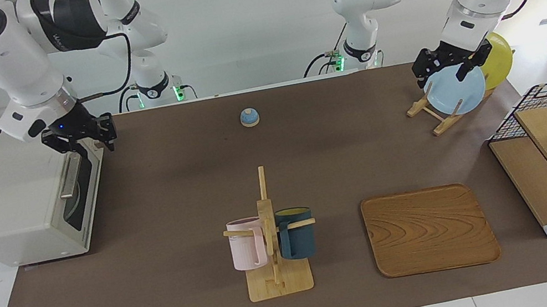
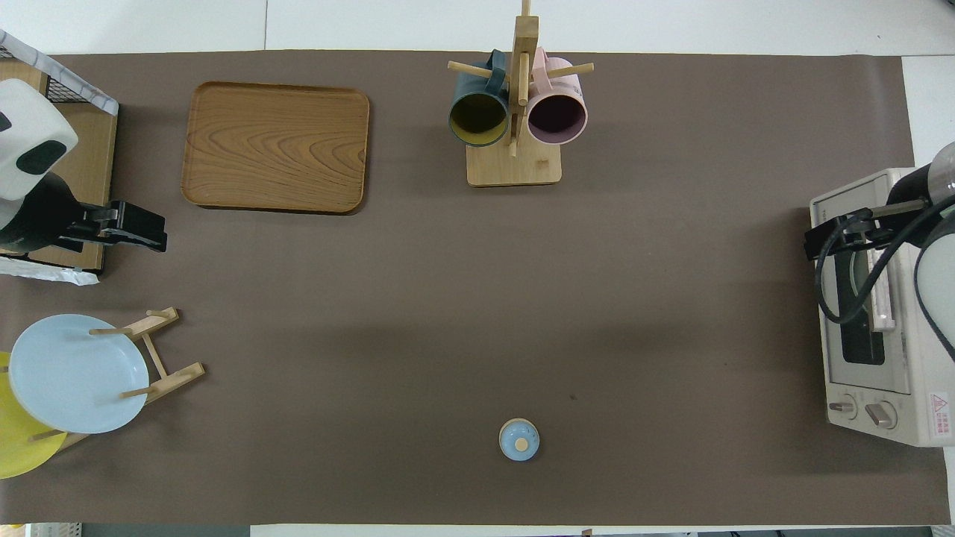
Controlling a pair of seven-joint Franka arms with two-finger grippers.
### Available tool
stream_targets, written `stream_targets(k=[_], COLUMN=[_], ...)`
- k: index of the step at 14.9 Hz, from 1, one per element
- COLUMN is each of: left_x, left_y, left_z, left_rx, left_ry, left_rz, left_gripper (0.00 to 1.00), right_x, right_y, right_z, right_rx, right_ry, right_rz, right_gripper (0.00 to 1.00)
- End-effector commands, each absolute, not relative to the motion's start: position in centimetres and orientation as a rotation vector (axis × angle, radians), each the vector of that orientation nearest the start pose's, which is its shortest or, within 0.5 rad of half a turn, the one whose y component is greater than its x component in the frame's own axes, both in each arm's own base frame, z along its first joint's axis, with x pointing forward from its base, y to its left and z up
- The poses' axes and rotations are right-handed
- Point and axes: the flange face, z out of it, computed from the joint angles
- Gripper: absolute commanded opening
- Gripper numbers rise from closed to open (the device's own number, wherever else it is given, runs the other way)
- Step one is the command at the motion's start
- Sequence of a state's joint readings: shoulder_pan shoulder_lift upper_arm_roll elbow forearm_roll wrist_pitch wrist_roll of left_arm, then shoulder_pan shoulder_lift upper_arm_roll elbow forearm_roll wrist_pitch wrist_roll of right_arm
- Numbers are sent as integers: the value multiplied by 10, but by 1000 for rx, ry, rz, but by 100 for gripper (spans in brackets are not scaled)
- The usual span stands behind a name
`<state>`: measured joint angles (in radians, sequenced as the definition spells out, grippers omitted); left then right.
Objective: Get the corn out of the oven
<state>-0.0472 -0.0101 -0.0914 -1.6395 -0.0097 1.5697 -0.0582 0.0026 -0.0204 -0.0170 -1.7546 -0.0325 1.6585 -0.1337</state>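
Zero corn seen; found right pincer [image 1: 82,139], partly open and closing, just above shut oven's [image 1: 6,200] bar handle [image 1: 68,178], with left pincer [image 1: 444,73] spread, well apart.

White wall [image 1: 250,22], brown-covered table [image 1: 173,193]

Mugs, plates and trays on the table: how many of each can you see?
Mugs: 2, the pink mug and the dark blue mug, both hanging on the wooden rack.
Plates: 2, the light blue plate and the yellow plate.
Trays: 1, the wooden tray.
Total: 5
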Motion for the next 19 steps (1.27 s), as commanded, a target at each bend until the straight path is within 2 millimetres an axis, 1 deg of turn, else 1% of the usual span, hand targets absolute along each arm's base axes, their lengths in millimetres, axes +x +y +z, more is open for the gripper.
stream_targets(k=[1, 2, 3, 4, 8, 10, 12, 19], left_x=[537, 537, 537, 537, 537, 537, 537, 537], left_y=[-74, -74, -74, -74, -74, -74, -74, -74], left_z=[598, 598, 598, 598, 598, 598, 598, 598], left_rx=[-3131, -3131, -3131, -3131, -3131, -3131, -3131, -3131], left_ry=[129, 129, 129, 129, 129, 129, 129, 129], left_rz=[81, 84, 81, 81, 81, 81, 81, 84], left_gripper=[100, 100, 100, 100, 100, 100, 100, 100], right_x=[524, 522, 522, 522, 525, 527, 529, 527], right_y=[-53, -69, -77, -82, -88, -102, -115, -117], right_z=[526, 517, 508, 501, 490, 485, 479, 468], right_rx=[-3139, -3139, -3140, -3150, -3204, -3222, -3225, -3224], right_ry=[-270, -262, -251, -245, -296, -339, -335, -346], right_rz=[74, 65, 70, 79, 93, 76, 63, 98], right_gripper=[0, 0, 0, 0, 0, 0, 0, 0])
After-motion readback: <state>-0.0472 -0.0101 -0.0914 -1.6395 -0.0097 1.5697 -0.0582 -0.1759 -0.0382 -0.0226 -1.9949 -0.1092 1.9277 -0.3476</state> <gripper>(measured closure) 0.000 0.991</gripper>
